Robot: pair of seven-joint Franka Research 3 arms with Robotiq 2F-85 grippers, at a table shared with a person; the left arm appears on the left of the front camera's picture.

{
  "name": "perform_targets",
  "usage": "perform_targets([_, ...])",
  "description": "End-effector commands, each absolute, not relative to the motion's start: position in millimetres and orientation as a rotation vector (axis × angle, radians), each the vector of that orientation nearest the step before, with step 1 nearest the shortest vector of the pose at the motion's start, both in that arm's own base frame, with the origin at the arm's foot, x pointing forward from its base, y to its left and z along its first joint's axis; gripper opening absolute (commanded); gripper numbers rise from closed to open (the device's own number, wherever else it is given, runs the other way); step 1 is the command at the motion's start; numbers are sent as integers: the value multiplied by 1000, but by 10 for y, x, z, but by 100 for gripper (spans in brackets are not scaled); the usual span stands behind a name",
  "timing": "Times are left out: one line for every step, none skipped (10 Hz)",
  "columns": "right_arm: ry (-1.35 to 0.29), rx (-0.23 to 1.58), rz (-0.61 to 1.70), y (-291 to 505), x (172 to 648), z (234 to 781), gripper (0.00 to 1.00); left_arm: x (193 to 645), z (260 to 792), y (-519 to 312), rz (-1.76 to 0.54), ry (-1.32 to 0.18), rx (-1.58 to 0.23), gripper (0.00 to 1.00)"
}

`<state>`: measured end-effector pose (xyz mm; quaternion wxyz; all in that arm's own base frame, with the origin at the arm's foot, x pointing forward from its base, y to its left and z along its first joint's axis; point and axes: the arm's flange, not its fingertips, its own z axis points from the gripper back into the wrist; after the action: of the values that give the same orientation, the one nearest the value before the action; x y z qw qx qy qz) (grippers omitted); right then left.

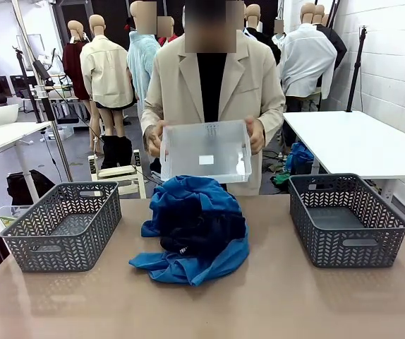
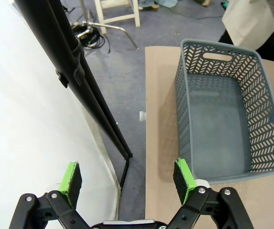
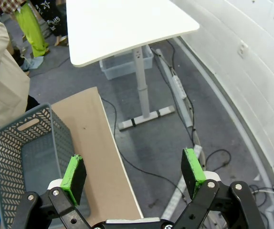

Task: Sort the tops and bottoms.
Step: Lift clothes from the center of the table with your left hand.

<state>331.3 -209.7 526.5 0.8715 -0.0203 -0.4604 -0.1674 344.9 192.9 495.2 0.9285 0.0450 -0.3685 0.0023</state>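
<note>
We are finding the left gripper [image 2: 126, 175] standing fully open and holding nothing, beside the left basket [image 2: 223, 119]. The right gripper [image 3: 133, 169] is likewise gaping wide and empty, over the table [image 1: 294, 304] edge. The tops [image 1: 188, 201] and bottoms [image 1: 204, 229] are lying heaped mid-table, between the left basket and the right basket [image 1: 347, 219]. A person is holding a clear bin [image 1: 206, 152] just behind the heap.

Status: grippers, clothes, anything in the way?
Left gripper, right gripper open, empty. Tops and bottoms heaped together, unsorted. Person holds clear bin beyond heap.
</note>
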Motion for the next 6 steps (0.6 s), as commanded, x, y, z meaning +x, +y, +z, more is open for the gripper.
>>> perform_targets([-953,-36,-358,-2084,3303,5255,100,3435,4951,1941,23,-751,85,100])
perform_targets([-953,-36,-358,-2084,3303,5255,100,3435,4951,1941,23,-751,85,100])
perform_targets([-953,-36,-358,-2084,3303,5255,100,3435,4951,1941,23,-751,85,100])
perform_targets([-953,-36,-358,-2084,3303,5255,100,3435,4951,1941,23,-751,85,100])
perform_targets([-953,-36,-358,-2084,3303,5255,100,3435,4951,1941,23,-751,85,100])
perform_targets([-953,-36,-358,-2084,3303,5255,100,3435,4951,1941,23,-751,85,100])
